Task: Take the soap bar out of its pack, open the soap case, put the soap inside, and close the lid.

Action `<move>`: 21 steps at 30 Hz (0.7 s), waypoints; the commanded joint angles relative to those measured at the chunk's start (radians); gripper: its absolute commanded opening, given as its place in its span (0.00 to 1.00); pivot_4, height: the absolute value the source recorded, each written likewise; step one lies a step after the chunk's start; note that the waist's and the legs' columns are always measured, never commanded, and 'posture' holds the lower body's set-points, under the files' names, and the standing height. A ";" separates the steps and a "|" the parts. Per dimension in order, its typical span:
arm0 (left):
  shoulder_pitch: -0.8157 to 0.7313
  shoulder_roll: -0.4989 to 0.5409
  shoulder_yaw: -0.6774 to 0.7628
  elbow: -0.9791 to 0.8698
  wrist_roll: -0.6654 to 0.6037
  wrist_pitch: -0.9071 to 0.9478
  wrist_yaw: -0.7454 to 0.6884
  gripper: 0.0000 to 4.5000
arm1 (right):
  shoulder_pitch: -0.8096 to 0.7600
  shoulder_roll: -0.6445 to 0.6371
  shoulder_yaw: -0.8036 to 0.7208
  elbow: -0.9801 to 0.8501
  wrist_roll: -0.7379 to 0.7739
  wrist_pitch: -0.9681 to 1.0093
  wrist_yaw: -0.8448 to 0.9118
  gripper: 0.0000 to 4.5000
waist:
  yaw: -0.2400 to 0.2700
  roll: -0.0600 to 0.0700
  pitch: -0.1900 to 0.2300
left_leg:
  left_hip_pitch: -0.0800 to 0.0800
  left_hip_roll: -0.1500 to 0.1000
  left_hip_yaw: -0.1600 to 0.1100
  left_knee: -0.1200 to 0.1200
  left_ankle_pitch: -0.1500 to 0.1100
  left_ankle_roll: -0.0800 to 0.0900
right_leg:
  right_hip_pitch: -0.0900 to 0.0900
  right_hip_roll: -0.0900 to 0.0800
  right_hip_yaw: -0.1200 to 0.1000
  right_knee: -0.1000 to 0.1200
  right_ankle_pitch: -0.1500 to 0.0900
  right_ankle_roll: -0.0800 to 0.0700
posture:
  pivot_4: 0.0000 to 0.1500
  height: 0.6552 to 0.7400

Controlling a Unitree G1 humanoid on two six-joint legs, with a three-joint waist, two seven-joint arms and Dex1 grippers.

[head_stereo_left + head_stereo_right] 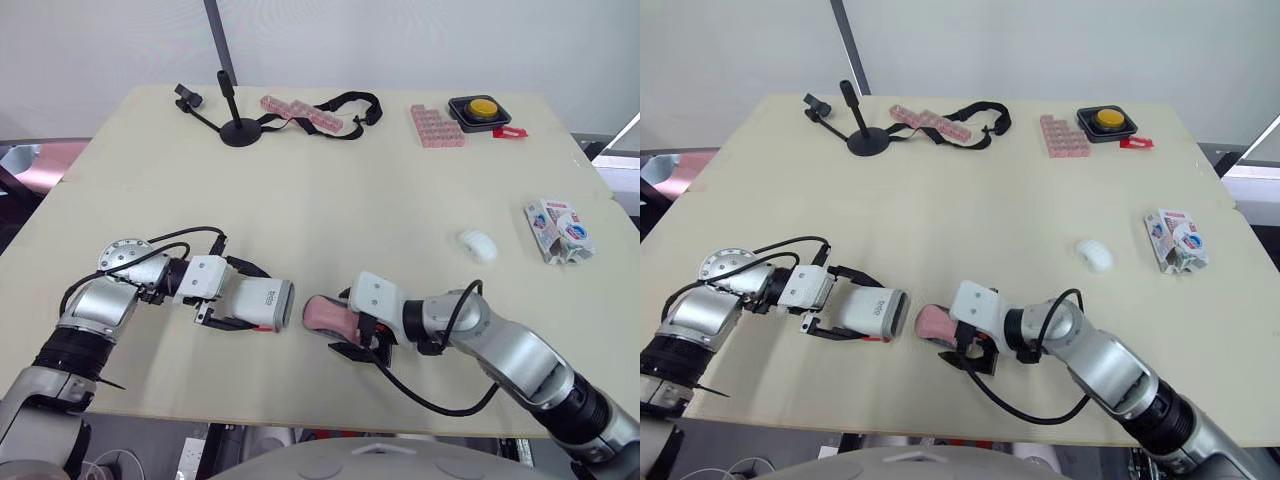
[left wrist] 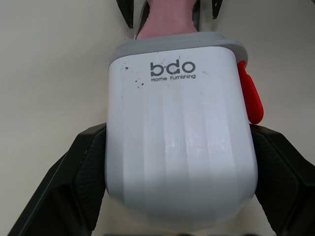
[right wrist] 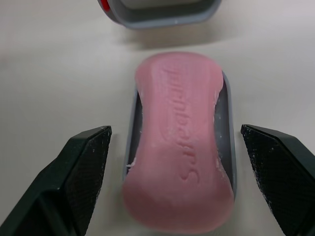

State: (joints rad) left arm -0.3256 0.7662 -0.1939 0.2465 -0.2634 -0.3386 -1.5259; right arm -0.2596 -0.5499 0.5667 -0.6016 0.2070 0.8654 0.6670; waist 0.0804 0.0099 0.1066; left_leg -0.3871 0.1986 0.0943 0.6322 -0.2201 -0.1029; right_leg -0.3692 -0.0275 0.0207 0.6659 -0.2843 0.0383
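Plainly, the coming move turns on one line across the near part of the table (image 1: 330,190). At the left, the white lid (image 2: 179,137) is clamped on both flanks by the fingers of the left gripper (image 1: 240,297), and its grey-rimmed open mouth is turned toward 3 o'clock. Just past that mouth, across a narrow gap, the pink soap (image 1: 325,314) is laid on the grey tray (image 3: 227,123). Its long axis is set along the 9-to-3 line, so it is aimed into the lid. The right gripper (image 1: 343,322) is placed around soap and tray from the 3 o'clock side, fingers spread wide and touching neither. A straight slide along that line is judged to be needed. The pack (image 1: 558,229) is seen well apart, at about 2 o'clock from the right gripper. The clearance beside the tray is shown by the right wrist view, and the lid's red latch (image 2: 251,96) by the left wrist view.
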 commanded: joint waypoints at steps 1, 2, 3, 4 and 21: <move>-0.027 0.013 0.028 0.023 -0.003 -0.030 -0.011 0.78 | -0.019 0.011 0.008 0.003 -0.016 -0.001 -0.010 1.00 | 0.001 0.000 0.000 | 0.000 0.000 0.000 0.000 0.000 0.000 | 0.000 0.000 0.000 0.000 0.000 0.000 | 1.00 0.99; -0.029 0.013 0.027 0.029 -0.002 -0.033 -0.011 0.78 | -0.022 0.014 0.012 0.011 -0.021 -0.004 -0.012 1.00 | 0.000 0.000 0.000 | 0.001 0.000 0.000 0.000 0.000 0.000 | 0.001 0.000 0.000 0.000 0.000 0.000 | 1.00 0.99; -0.032 0.012 0.026 0.033 -0.001 -0.036 -0.011 0.78 | -0.025 0.021 0.014 0.021 -0.024 -0.004 -0.018 1.00 | -0.001 0.000 0.000 | 0.001 0.000 0.000 -0.001 0.000 0.000 | 0.002 0.000 0.000 0.000 0.000 0.000 | 1.00 0.99; -0.033 0.011 0.024 0.035 0.000 -0.039 -0.010 0.78 | -0.028 0.028 0.016 0.029 -0.027 -0.003 -0.022 1.00 | -0.001 0.000 0.000 | 0.002 0.000 0.000 -0.001 0.000 0.000 | 0.002 0.000 0.000 0.000 0.000 0.000 | 1.00 0.99; -0.028 0.000 0.019 0.020 -0.001 -0.029 0.016 0.78 | -0.021 0.041 -0.010 0.045 -0.028 0.004 -0.019 0.57 | -0.002 0.000 0.000 | 0.012 0.000 0.001 -0.009 0.001 -0.003 | 0.011 0.000 0.000 -0.010 0.000 0.000 | 1.00 0.99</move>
State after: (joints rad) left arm -0.3478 0.7611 -0.1941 0.2935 -0.2620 -0.3635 -1.5123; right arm -0.2764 -0.4973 0.5606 -0.5601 0.1884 0.8816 0.6465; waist 0.0783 0.0095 0.1064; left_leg -0.3747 0.1986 0.0950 0.6231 -0.2189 -0.1059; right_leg -0.3580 -0.0273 0.0204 0.6564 -0.2844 0.0382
